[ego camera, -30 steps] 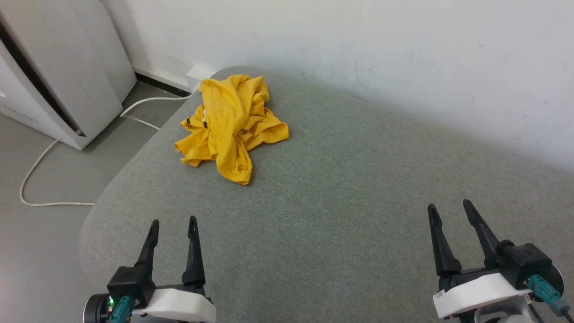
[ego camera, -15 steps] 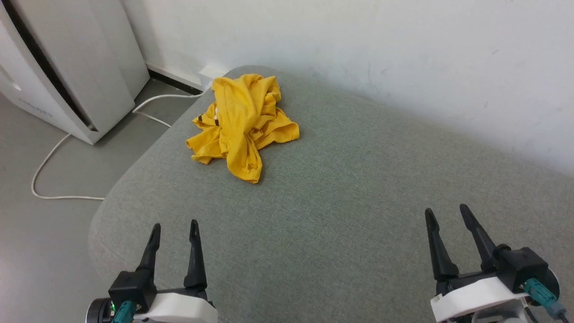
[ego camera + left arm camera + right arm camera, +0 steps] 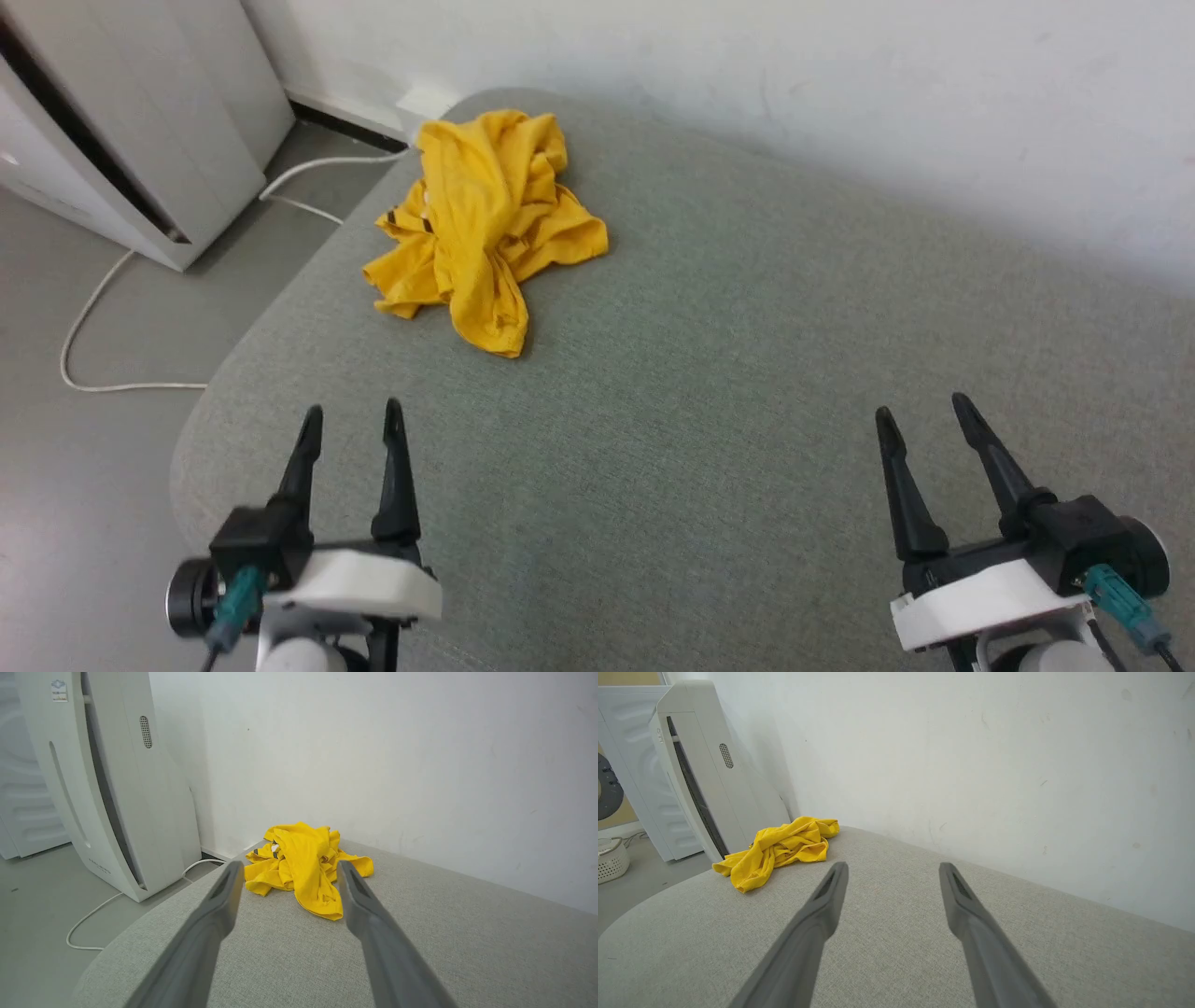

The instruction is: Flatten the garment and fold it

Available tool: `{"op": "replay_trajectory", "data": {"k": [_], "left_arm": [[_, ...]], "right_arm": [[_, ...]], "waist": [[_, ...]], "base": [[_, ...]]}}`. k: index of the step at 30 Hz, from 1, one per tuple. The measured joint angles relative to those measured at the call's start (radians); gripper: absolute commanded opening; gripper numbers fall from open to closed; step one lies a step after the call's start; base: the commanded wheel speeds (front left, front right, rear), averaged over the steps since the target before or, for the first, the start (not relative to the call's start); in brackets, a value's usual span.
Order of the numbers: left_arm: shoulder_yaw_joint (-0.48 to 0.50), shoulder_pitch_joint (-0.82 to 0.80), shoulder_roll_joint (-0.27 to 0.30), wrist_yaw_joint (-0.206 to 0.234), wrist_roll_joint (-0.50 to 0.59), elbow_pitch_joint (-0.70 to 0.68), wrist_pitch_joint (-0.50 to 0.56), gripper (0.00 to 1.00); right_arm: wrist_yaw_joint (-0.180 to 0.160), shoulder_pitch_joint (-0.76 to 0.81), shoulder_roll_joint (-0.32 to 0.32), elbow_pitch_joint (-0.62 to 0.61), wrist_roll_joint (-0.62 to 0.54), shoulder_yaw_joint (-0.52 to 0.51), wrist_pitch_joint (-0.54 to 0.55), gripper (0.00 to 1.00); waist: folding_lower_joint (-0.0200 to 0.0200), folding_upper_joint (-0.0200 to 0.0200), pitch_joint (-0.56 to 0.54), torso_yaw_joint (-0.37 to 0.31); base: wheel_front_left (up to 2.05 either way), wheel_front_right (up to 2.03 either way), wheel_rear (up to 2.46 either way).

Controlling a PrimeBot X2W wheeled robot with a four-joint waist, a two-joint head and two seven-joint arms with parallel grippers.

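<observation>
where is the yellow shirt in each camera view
Head view: garment upper left of centre, crumpled on the far left corner of the grey cushion.
Left wrist view: garment in the middle of the picture.
Right wrist view: garment left of centre.
Shared landmark: the white appliance on the floor beside it.

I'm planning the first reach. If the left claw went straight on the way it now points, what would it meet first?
Most likely the white wall, passing above the crumpled garment framed by the left claw in its wrist view, beyond bare grey cushion. Depth is unclear.
</observation>
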Motion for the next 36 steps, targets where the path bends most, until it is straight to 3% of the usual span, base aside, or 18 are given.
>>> {"op": "replay_trajectory", "data": {"k": [4, 8, 11, 16, 24, 36], "left_arm": [[0.010, -0.111, 0.032, -0.028, 0.001, 0.075, 0.022, 1.00], [0.027, -0.265, 0.084, -0.087, -0.054, 0.158, 0.163, 1.00], [0.040, -0.371, 0.188, -0.127, -0.053, 0.228, 0.276, 1.00], [0.044, -0.551, 0.300, -0.180, -0.105, 0.317, 0.390, 1.00], [-0.008, -0.796, 0.441, -0.193, -0.265, 0.477, 0.633, 1.00], [-0.062, -0.939, 0.568, -0.193, -0.531, 0.693, 0.979, 1.00]], "right_arm": [[0.000, -0.016, 0.000, -0.037, -0.049, 0.016, 0.000, 1.00], [0.000, -0.060, 0.002, -0.074, -0.095, 0.032, 0.000, 1.00], [-0.001, -0.091, 0.001, -0.099, -0.100, 0.057, 0.015, 1.00], [-0.001, -0.140, 0.003, -0.184, -0.141, 0.090, 0.047, 1.00], [-0.001, -0.193, 0.003, -0.296, -0.145, 0.112, 0.086, 1.00], [-0.001, -0.221, 0.003, -0.336, -0.141, 0.119, 0.088, 1.00]], "waist": [[0.0001, 0.0000, 0.053, -0.019], [0.0002, 0.0000, 0.118, -0.044], [0.0002, 0.0000, 0.166, -0.072], [0.0003, 0.0000, 0.250, -0.123], [0.0003, 0.0000, 0.377, -0.213], [0.0001, 0.0000, 0.522, -0.337]], "base": [[0.00, 0.00, 0.00], [0.00, 0.00, 0.00], [0.00, 0.00, 0.00], [0.00, 0.00, 0.00], [0.00, 0.00, 0.00], [0.00, 0.00, 0.00]]}}
